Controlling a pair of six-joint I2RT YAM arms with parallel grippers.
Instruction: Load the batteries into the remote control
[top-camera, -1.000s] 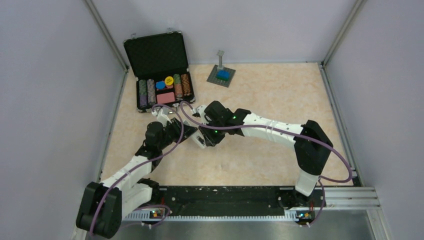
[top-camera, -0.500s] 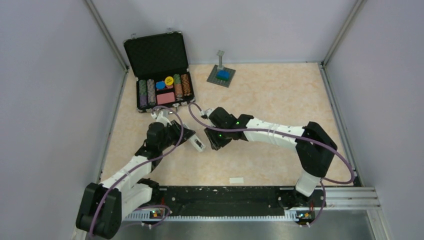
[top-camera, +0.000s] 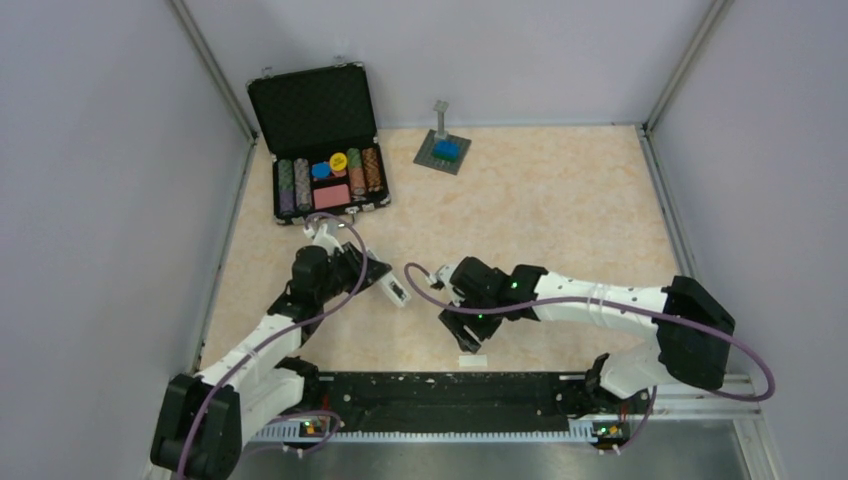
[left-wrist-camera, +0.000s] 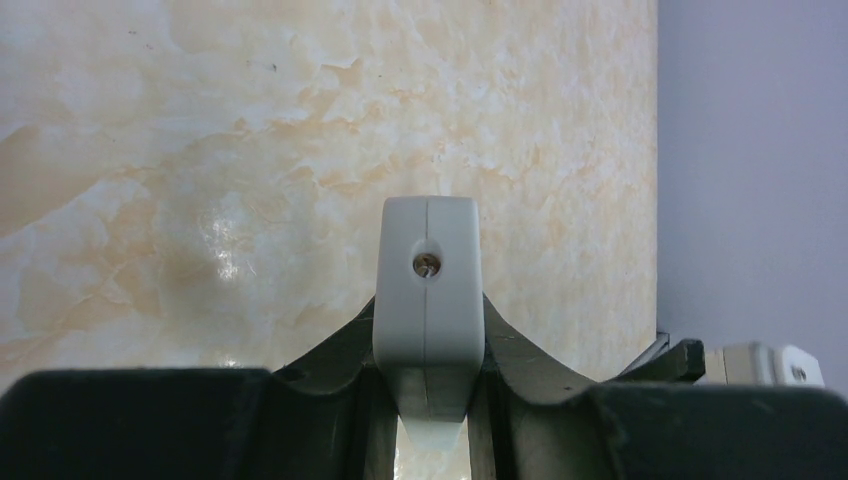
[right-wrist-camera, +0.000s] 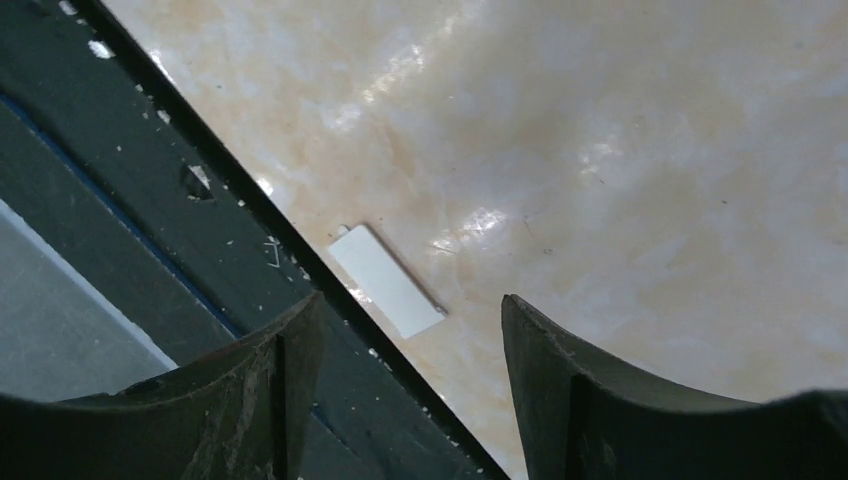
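Jaws on the left clamp the remote control (left-wrist-camera: 427, 280), right jaws sit open and empty above the small white cover plate (right-wrist-camera: 388, 280).

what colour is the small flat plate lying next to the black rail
Plain white; the cover plate shows best in the right wrist view.

One remote control (top-camera: 397, 291), one small white cover plate (top-camera: 472, 360), one open black case (top-camera: 312, 105) holding chips (top-camera: 357, 171) in rows too small to count, one grey base plate (top-camera: 430, 156), one blue block (top-camera: 449, 149), one grey post (top-camera: 440, 114).
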